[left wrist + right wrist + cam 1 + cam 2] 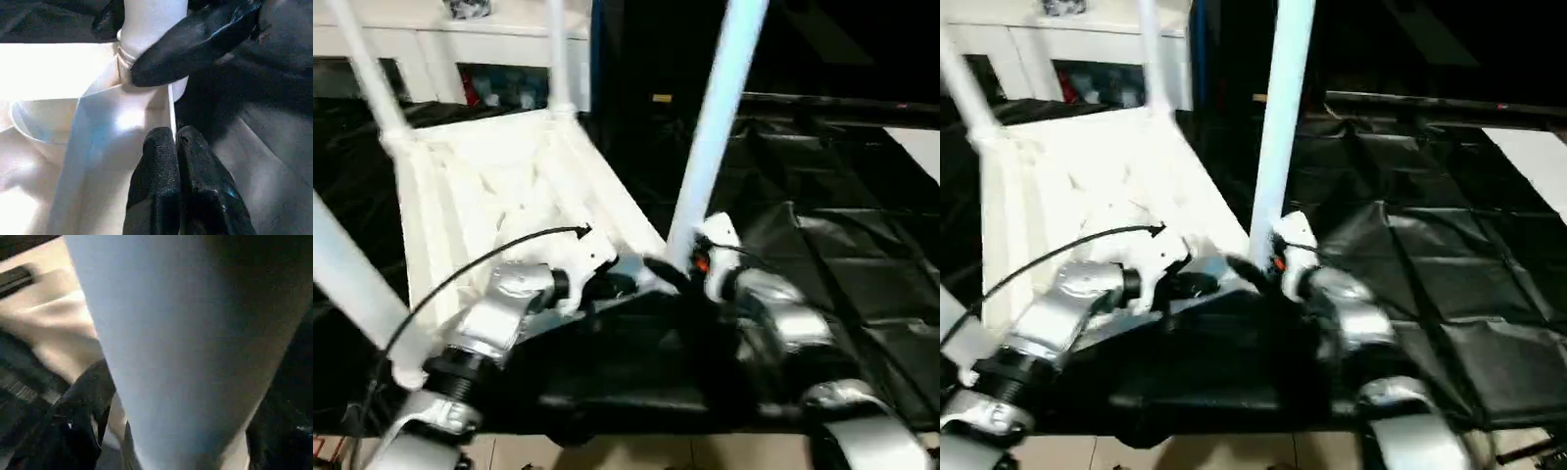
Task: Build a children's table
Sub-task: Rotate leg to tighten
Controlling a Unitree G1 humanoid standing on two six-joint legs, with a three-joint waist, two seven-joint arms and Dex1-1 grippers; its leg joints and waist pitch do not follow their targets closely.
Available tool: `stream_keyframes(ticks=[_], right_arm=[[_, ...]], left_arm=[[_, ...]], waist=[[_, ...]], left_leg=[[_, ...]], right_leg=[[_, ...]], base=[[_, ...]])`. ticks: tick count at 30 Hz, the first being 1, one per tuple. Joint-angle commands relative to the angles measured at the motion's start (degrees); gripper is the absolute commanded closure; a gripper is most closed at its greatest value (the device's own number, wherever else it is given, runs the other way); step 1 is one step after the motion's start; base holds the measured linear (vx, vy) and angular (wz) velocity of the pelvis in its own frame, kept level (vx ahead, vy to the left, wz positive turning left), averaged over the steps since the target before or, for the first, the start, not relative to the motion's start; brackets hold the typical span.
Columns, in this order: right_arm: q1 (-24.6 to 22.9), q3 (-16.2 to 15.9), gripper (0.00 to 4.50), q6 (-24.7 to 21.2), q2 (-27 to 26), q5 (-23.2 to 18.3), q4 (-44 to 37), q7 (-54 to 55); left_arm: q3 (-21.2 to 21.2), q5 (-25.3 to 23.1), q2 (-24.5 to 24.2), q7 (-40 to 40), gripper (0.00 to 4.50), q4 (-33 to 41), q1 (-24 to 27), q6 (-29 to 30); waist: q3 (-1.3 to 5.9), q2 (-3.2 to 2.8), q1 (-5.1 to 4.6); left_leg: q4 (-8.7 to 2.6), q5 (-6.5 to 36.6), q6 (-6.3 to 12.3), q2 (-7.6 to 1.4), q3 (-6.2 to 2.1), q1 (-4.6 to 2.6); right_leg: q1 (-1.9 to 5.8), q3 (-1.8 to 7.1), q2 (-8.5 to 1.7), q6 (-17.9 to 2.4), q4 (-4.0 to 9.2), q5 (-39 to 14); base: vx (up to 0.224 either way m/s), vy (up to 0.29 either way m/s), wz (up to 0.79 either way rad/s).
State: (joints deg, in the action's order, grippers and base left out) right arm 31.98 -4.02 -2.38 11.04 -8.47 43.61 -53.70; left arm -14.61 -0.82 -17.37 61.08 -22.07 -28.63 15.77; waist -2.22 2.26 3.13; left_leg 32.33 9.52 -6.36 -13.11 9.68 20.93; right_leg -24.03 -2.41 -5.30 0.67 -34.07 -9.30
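Observation:
The children's table lies upside down on a black cloth, its white ribbed underside (499, 186) facing up. Several white legs stand in the corner sockets, and the near right leg (715, 127) rises tall and slightly tilted. My right gripper (677, 259) is open around the base of that leg at its socket. One black finger (195, 44) crosses in front of the leg, and the leg (186, 342) stands between the fingers. My left gripper (175, 133) is shut on the top's rim, pinching it just beside the same corner.
A white cabinet (431, 44) with glass doors stands behind the table. The black cloth (842, 225) spreads out to the right. A black cable (460, 274) loops over my left forearm. Light floor (636, 452) shows at the near edge.

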Motion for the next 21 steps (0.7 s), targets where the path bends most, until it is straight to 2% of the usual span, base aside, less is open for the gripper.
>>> stream_keyframes(ticks=[1,3,4,5,6,8,10,11,13,16,17,21], right_arm=[[-0.92,-4.54,0.82,-2.24,0.05,-1.23,-3.7,-8.78],[-1.87,-5.69,0.82,-4.53,2.51,-2.18,-5.92,-14.48],[-1.89,-5.71,0.82,-4.59,2.56,-2.2,-5.97,-14.59],[-2.5,-6.67,0.82,-6.76,4.22,-2.89,-7.53,-18.06],[-2.92,-7.5,0.82,-8.19,5.33,-3.33,-8.66,-20.45],[-3.13,-7.81,0.82,-8.93,5.68,-3.48,-9.26,-21.48],[-3.42,-8.02,0.82,-9.8,5.98,-3.57,-10.09,-22.45],[-3.56,-8.13,1.08,-10.31,6.12,-3.64,-10.54,-22.92],[-4.05,-8.52,1.08,-11.68,6.44,-3.81,-12.03,-23.87],[-4.41,-9.0,1.26,-12.88,6.64,-4.04,-13.2,-24.48],[-4.49,-9.2,1.45,-13.3,6.75,-4.17,-13.48,-24.69],[-4.53,-8.97,1.66,-13.76,6.36,-3.98,-13.43,-23.8]], left_arm=[[-4.5,0.07,0.48,4.12,4.5,0.01,-0.37,-1.0],[-4.69,-0.18,-1.21,6.62,4.5,-1.05,-1.02,-1.91],[-4.69,-0.18,-1.25,6.68,4.5,-1.08,-1.04,-1.93],[-4.61,-0.19,-2.62,8.64,4.5,-2.13,-1.66,-2.94],[-4.67,-0.29,-3.81,10.18,4.5,-3.19,-2.29,-3.87],[-4.79,-0.41,-4.34,10.79,4.5,-3.57,-2.55,-4.33],[-4.84,-0.35,-4.8,11.37,4.5,-3.85,-2.81,-4.54],[-4.81,-0.26,-5.01,11.67,4.5,-4.0,-2.98,-4.55],[-4.73,-0.05,-5.4,12.53,4.5,-4.51,-3.44,-4.78],[-4.85,0.08,-5.58,13.13,4.5,-5.09,-3.77,-5.15],[-4.95,0.16,-5.61,13.26,4.5,-5.22,-3.81,-5.29],[-5.0,0.35,-5.31,13.17,4.5,-5.02,-3.52,-5.17]], waist=[[3.43,-0.39,0.2],[3.26,-0.25,0.82],[3.2,-0.37,1.0],[3.16,-0.31,1.11],[3.19,-0.39,1.68],[3.08,-0.35,2.12],[3.12,-0.27,2.26],[3.08,-0.26,2.29],[3.07,-0.28,2.34],[3.19,-0.23,2.47],[3.23,-0.12,2.53],[3.39,-0.19,2.69]], left_leg=[[-3.19,13.16,4.31,0.39,1.24,-0.43],[-3.24,14.53,4.48,0.35,1.34,-0.74],[-3.37,15.03,3.95,0.21,1.34,-0.65],[-3.4,15.18,3.66,0.24,1.31,-0.62],[-3.34,15.83,3.32,0.15,1.39,-0.96],[-3.51,16.63,2.67,0.11,1.37,-0.84],[-3.55,17.32,1.74,0.09,1.34,-0.9],[-3.6,17.32,1.54,0.11,1.27,-0.78],[-3.69,17.18,1.25,0.18,1.18,-0.74],[-3.65,16.2,1.05,0.2,1.15,-0.58],[-3.6,15.77,1.09,0.23,1.18,-0.59],[-3.5,14.05,1.16,0.24,1.17,-0.44]], right_leg=[[3.12,1.08,-0.97,-14.61,3.07,-6.28],[2.99,1.08,-0.91,-14.56,3.23,-8.11],[2.99,1.1,-1.08,-14.46,3.22,-9.37],[3.03,1.06,-1.06,-14.2,3.32,-10.21],[2.85,1.07,-1.03,-13.73,3.38,-11.5],[2.82,1.11,-1.12,-13.09,3.46,-13.23],[2.69,1.19,-1.27,-12.71,3.55,-14.63],[2.75,1.17,-1.33,-12.54,3.55,-15.01],[2.77,1.15,-1.33,-11.83,3.65,-16.08],[2.85,1.16,-1.39,-11.55,3.58,-15.58],[2.85,1.16,-1.35,-11.56,3.54,-15.07],[3.0,1.12,-1.34,-12.29,3.13,-12.12]], base=[[0.0,0.0,0.0],[0.0,0.0,0.0],[0.0,0.0,0.0],[0.0,0.0,0.0],[0.0,0.0,0.0],[0.0,0.0,0.0],[0.0,0.0,0.0],[0.0,0.0,0.0],[0.0,0.0,0.0],[0.0,0.0,0.0],[0.0,0.0,0.0],[0.0,0.0,0.0]])
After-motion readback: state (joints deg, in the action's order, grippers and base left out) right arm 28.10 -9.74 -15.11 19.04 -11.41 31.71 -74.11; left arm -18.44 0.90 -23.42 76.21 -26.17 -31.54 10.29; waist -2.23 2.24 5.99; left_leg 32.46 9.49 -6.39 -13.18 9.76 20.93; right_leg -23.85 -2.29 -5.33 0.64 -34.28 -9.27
